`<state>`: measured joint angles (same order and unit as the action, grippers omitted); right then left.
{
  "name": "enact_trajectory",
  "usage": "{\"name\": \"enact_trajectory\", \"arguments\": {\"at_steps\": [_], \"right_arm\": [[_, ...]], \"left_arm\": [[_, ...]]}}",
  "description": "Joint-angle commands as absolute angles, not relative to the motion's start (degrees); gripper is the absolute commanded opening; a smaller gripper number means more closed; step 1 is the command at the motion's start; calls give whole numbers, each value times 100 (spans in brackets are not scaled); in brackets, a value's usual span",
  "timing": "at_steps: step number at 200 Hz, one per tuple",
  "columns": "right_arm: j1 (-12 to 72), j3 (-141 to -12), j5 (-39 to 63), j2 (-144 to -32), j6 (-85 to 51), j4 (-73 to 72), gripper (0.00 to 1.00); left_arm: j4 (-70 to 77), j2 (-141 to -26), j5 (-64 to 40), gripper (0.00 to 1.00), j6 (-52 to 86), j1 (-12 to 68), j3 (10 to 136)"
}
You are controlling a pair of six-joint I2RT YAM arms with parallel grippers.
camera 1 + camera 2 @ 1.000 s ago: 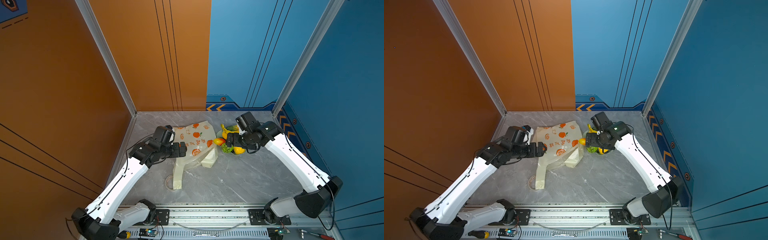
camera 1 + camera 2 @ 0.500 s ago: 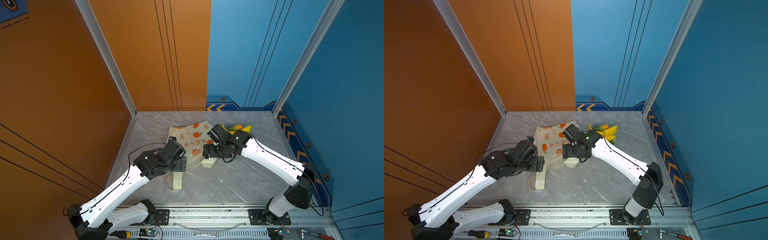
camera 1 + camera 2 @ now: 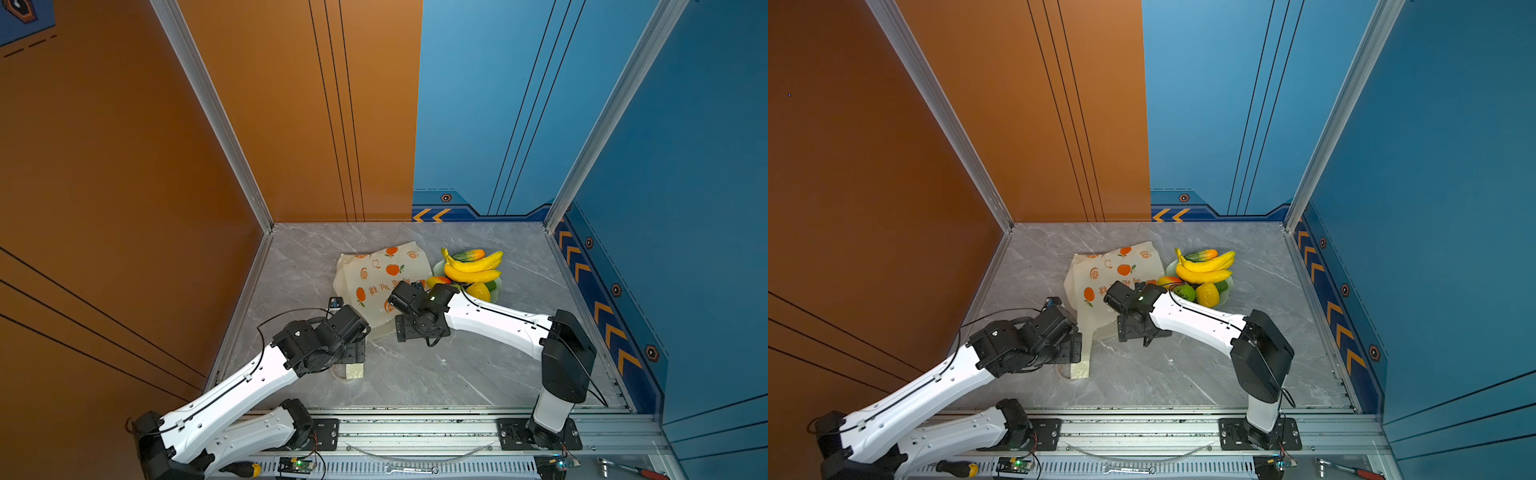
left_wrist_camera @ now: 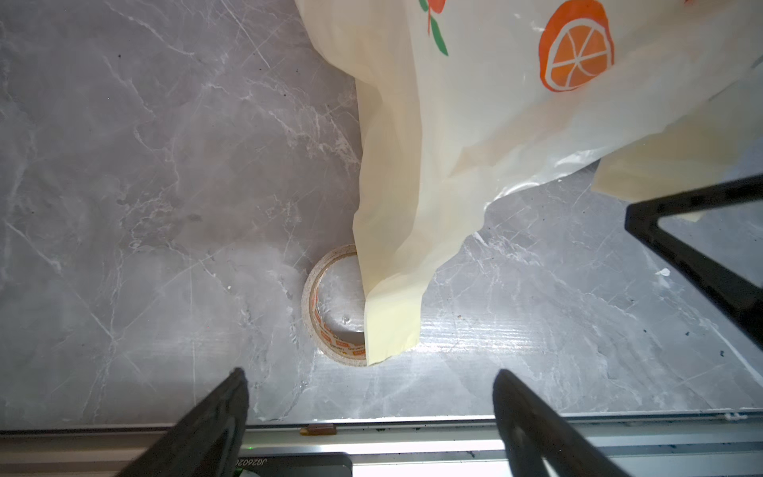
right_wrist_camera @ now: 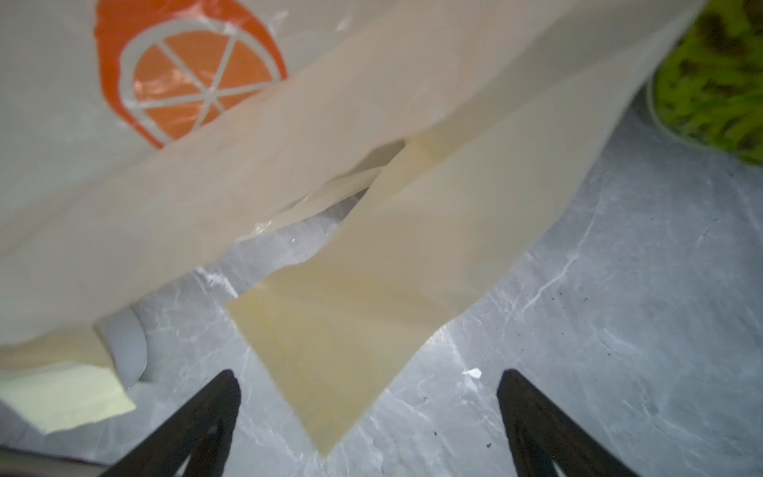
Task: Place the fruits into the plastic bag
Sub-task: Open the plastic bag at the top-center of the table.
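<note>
The cream plastic bag (image 3: 384,274) (image 3: 1115,270) with orange prints lies flat mid-table, its two handles pointing to the front. The fruits sit heaped on a pale green dish (image 3: 1225,296) to its right: banana bunch (image 3: 471,268), green-orange oblong fruit (image 3: 469,254), mango (image 3: 438,281), yellow lemon-like fruit (image 3: 1207,294) and bumpy green ball (image 3: 1185,292) (image 5: 718,82). My left gripper (image 3: 355,353) (image 4: 369,373) hangs open over the left handle (image 4: 392,289). My right gripper (image 3: 415,330) (image 5: 370,373) hangs open over the other handle (image 5: 338,371). Neither holds anything.
A roll of clear tape (image 4: 313,305) lies on the marble floor under the left handle's tip. The front rail (image 3: 415,428) carries a screwdriver (image 3: 245,469), a wrench (image 3: 411,470) and a red-handled tool (image 3: 636,471). Walls close in the left, back and right.
The right arm swung left from the fruit dish to the bag's front edge. The left arm drew back from the bag's left side to its handle. Both grippers stayed open.
</note>
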<state>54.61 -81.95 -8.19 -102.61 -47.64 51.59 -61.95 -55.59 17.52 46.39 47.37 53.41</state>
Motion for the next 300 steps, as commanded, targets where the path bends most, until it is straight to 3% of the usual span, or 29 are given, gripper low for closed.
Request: {"name": "enact_trajectory", "arguments": {"at_steps": [1,74,132,151,168,175,227,275,300], "right_arm": [[5239,-8008,-1229,-10272,-4975,4642,93],[5123,-8218,-1215,-10572,-4756,4477,87],[4993,-8170,-1100,-10700,-4702,4263,81],[4960,-8164,-1073,-10730,-4702,4176,76],[4919,-8162,-1059,-10749,-4711,4136,64],[4904,-8168,-1045,-10736,-4712,4136,57],[4759,-8222,-923,-10023,-4643,4267,0],[4727,-9317,-864,-9390,-4266,4913,0],[4643,-10606,-864,-9530,-3760,5003,0]], "left_arm": [[-6010,-5607,1785,91,4693,4695,5197],[-4980,-6515,1700,88,4047,4570,5101],[-4304,-7896,1708,67,3464,4380,5427],[-4187,-8094,1657,48,3369,4278,5440],[-4182,-8156,1565,11,3299,4165,5467],[-4192,-8121,1499,0,3266,4096,5487],[-4863,-7217,157,0,3228,3064,6137],[-5634,-6665,-936,0,3197,2003,7261],[-5617,-6816,-1120,0,3279,1619,8164]]}}
